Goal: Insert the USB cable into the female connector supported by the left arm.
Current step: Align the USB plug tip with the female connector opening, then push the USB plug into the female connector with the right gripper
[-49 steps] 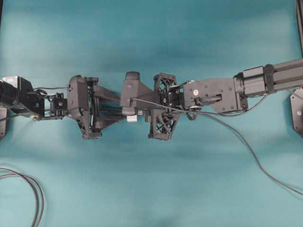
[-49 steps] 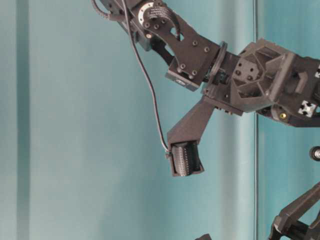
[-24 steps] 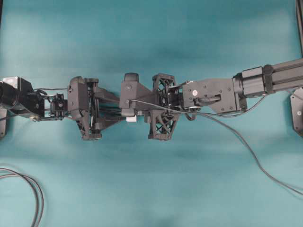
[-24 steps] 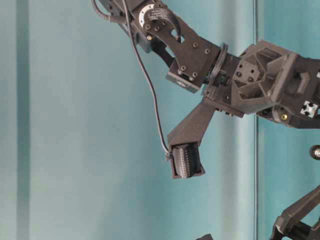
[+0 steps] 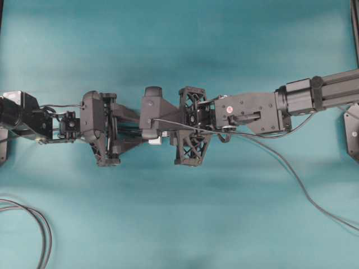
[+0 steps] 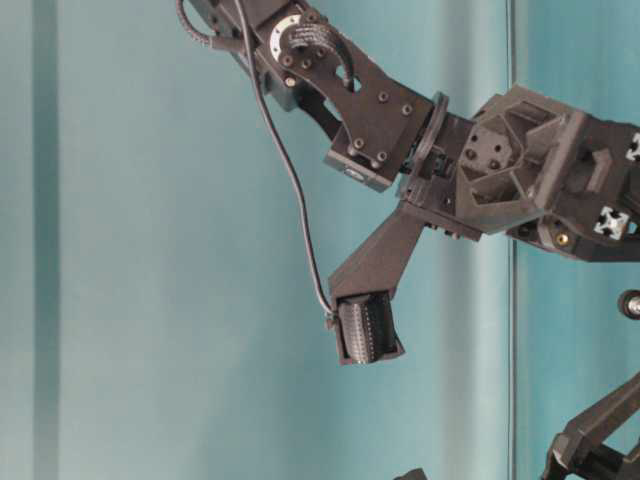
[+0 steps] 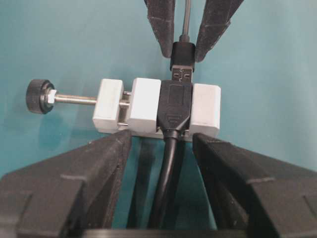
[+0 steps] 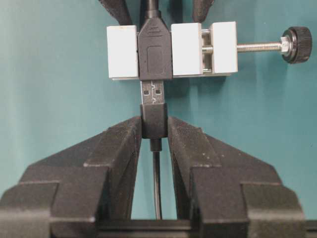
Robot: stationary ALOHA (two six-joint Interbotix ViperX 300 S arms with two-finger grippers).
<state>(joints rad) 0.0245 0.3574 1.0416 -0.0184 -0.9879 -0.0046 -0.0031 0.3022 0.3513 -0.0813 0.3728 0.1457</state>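
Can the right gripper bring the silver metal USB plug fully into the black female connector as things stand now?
Probably yes. The right gripper holds the silver metal USB plug in line with the black female connector in the white vise, and nothing stands between them.

A plain teal table [image 5: 179, 50] carries everything. Directly on it, thick grey looped cables [image 5: 39, 224] curve in at 8 o'clock, and a thin dark cable [image 5: 314, 204] trails off toward 4 o'clock. A black mounting bracket [image 5: 351, 131] sits at the 3 o'clock edge
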